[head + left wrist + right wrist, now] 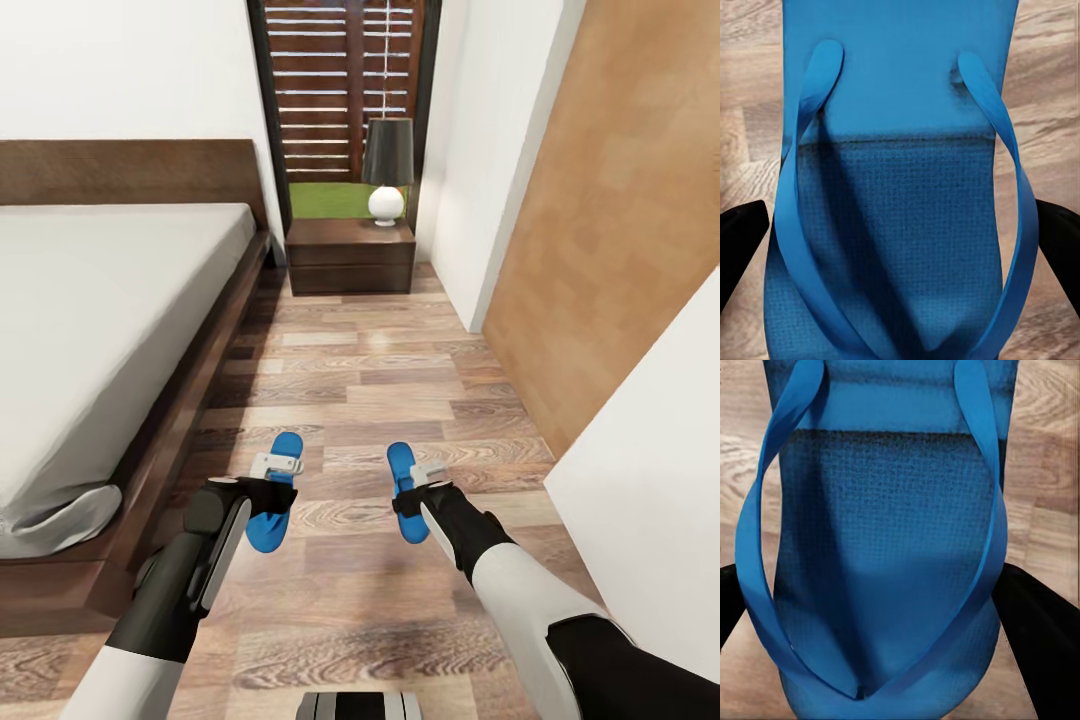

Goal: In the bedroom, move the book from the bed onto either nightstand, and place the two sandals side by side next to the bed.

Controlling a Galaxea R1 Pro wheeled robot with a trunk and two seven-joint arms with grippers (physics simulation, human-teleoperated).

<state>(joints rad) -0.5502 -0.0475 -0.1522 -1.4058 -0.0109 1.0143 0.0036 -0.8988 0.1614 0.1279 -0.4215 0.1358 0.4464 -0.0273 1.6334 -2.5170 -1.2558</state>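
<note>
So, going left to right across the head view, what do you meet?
Bed → left gripper on a sandal → right gripper on the other sandal → wood wall panel.

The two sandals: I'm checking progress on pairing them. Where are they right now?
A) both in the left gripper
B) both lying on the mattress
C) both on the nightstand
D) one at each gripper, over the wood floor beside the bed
D: the left gripper and right gripper each have a blue sandal between their fingers, above the plank floor beside the bed.

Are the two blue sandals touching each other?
Apart. In the head view, bare wood floor shows between the left sandal and the right sandal.
</note>
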